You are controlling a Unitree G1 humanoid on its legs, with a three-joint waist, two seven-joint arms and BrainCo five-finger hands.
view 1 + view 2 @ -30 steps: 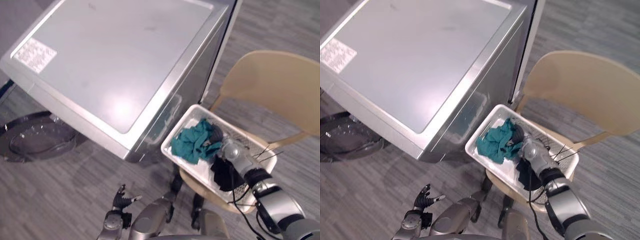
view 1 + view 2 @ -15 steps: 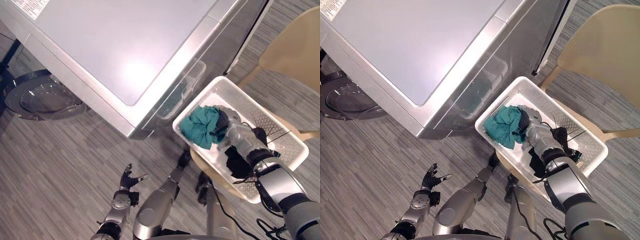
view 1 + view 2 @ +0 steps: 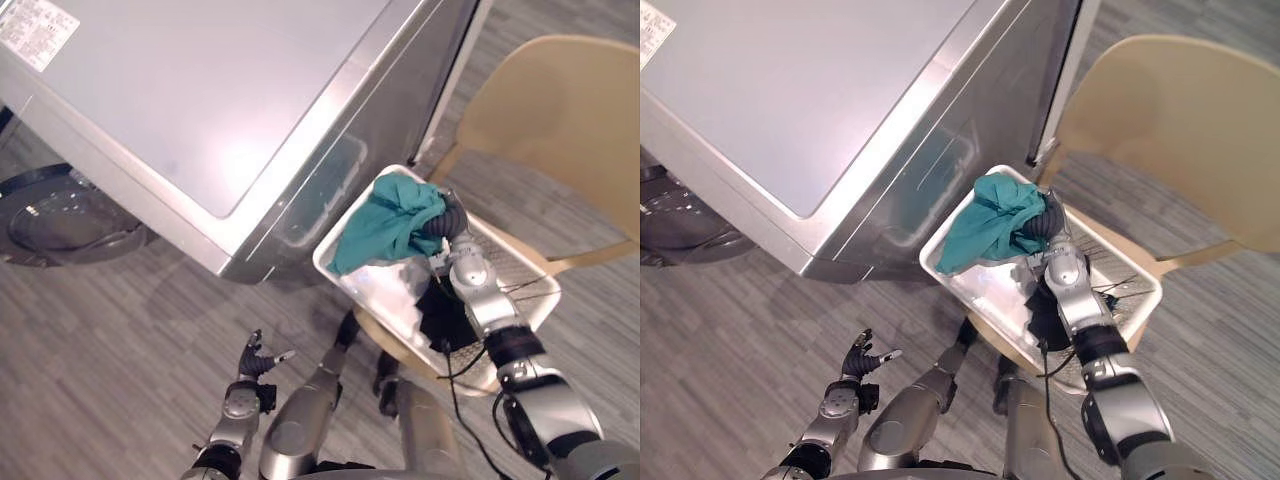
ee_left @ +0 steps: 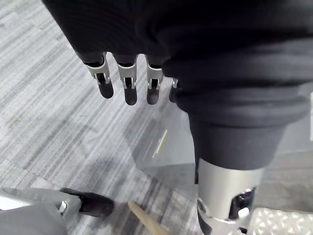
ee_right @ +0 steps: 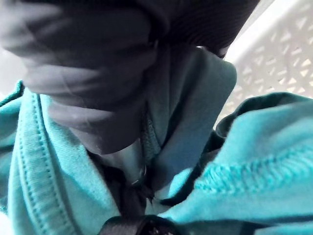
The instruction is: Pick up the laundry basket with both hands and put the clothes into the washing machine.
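Note:
A white laundry basket (image 3: pixel 338 272) sits on a beige chair (image 3: pixel 560 130) beside the washing machine (image 3: pixel 200 100). My right hand (image 3: pixel 450 218) is over the basket's far end, shut on a teal garment (image 3: pixel 388 226) that hangs from it, lifted partly above the rim. The teal cloth (image 5: pixel 44 161) bunches right against the hand in the right wrist view. A black garment (image 3: pixel 440 316) lies in the basket beneath my forearm. My left hand (image 3: pixel 255 360) hangs low over the floor, its fingers (image 4: pixel 128 87) straight and holding nothing.
The washing machine's round door (image 3: pixel 60 222) stands open at the left, low by the floor. The machine's silver corner (image 3: pixel 240 268) is close to the basket's near end. Grey plank floor (image 3: pixel 100 340) lies in front of the machine.
The right hand has curled into the teal garment and raised it partly out of the basket. The camera has shifted. The left hand keeps its pose.

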